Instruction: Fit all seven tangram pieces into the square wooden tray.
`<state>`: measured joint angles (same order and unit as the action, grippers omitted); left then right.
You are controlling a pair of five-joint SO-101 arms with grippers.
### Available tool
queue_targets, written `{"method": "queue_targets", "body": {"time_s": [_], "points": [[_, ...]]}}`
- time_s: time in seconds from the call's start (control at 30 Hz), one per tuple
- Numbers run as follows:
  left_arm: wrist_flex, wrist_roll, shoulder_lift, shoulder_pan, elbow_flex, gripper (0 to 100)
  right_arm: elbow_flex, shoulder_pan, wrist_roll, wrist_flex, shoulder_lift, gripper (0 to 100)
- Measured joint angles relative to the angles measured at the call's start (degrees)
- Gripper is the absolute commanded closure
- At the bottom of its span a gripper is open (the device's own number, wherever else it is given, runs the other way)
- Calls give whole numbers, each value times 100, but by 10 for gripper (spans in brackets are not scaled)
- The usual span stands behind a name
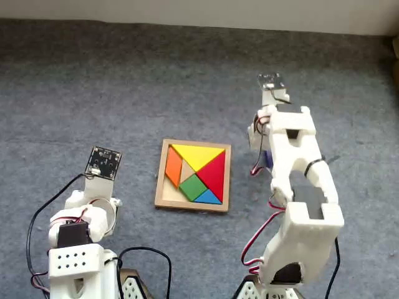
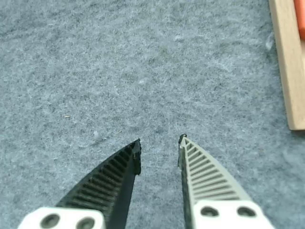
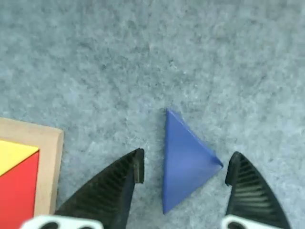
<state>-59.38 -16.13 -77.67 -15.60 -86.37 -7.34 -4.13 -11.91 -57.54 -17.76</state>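
Observation:
The square wooden tray [image 1: 161,200] lies mid-table. It holds a yellow triangle [image 1: 196,156], a red triangle [image 1: 215,174], an orange piece [image 1: 173,169], a green square [image 1: 193,185] and a light blue triangle [image 1: 207,197]. A wood-coloured triangular patch [image 1: 186,168] shows between the orange and yellow pieces. A dark blue triangle [image 3: 183,164] lies flat on the carpet just right of the tray. My right gripper [image 3: 186,155] is open and straddles it, one finger on each side. My left gripper [image 2: 160,141] is open over bare carpet left of the tray [image 2: 288,67], holding nothing.
Grey carpet [image 1: 124,81] covers the whole table. The right arm [image 1: 296,162] stretches along the tray's right side, hiding most of the dark blue triangle from above. The left arm [image 1: 93,205] sits at the near left. A tray corner [image 3: 47,157] lies beside the right gripper.

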Motion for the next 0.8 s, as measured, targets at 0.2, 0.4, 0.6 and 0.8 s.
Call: {"method": "queue_targets", "body": {"time_s": [0.2,0.4,0.6,0.8], "points": [[0,0,0,0,0,852,818,246,0,-62,-879,728],[0,0,0,0,0,852,949,273,0,-88,-1037,803],[0,0,0,0,0,852,1099,343,0,-545,-1037,906],[0,0,0,0,0,852,1301,325,-316,-1415,-967,947]]}}
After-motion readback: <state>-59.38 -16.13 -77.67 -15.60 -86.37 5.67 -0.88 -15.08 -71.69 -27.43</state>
